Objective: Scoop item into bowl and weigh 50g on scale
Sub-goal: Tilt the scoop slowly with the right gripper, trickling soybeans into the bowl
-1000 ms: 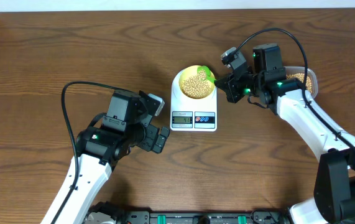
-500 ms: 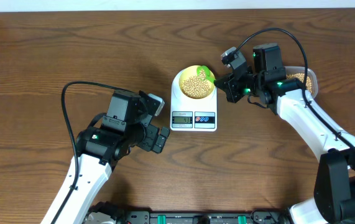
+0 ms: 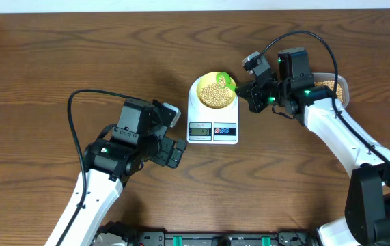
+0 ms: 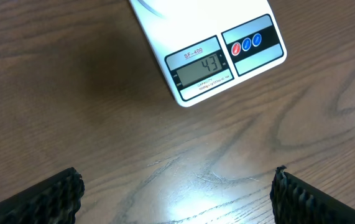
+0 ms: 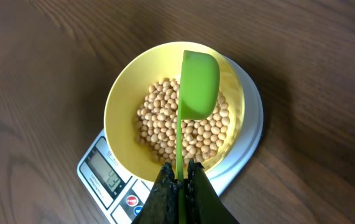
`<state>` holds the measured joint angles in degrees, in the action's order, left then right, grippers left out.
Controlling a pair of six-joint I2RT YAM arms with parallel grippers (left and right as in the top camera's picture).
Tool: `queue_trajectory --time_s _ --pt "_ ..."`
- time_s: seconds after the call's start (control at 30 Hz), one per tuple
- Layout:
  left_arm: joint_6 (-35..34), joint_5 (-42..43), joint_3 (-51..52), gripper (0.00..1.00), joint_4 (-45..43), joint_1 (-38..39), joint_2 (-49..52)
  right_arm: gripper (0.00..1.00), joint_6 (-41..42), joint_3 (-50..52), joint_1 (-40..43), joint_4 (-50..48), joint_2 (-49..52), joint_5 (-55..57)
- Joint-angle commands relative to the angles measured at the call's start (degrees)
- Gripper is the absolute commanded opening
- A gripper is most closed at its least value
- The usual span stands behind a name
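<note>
Overhead: bowl [image 3: 200, 89] w/ beans [image 3: 214, 93] sits on scale [image 3: 212, 136]. Right gripper [image 3: 249, 92] clamped on green scoop [image 3: 225, 79] handle, scoop over bowl. Left gripper [image 3: 174, 152] wide open, empty, above surface near scale.
Left wrist: display [image 4: 202, 68] reads 43, short of 50.
Right wrist: scoop tipped, looks emptied. Prob 1 more small scoop from tub [image 3: 343, 87] needed.
</note>
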<state>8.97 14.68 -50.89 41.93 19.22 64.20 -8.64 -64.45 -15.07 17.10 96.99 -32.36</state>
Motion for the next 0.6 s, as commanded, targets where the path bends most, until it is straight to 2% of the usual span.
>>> queue_trajectory --time_s 0.0,0.23,0.57 --pt "-0.24 -0.37 0.04 0.98 -0.04 -0.24 0.11 0.01 -1.31 -1.33 -0.04 0.02 -1.53 -0.96" --pt "-0.24 -0.37 0.04 0.98 -0.04 -0.24 0.11 0.01 -4.35 -1.33 -0.04 0.04 -1.53 3.78" --pt "-0.22 -0.37 0.04 0.98 -0.04 -0.24 0.11 0.01 -4.26 -1.33 -0.28 0.11 -1.53 1.46"
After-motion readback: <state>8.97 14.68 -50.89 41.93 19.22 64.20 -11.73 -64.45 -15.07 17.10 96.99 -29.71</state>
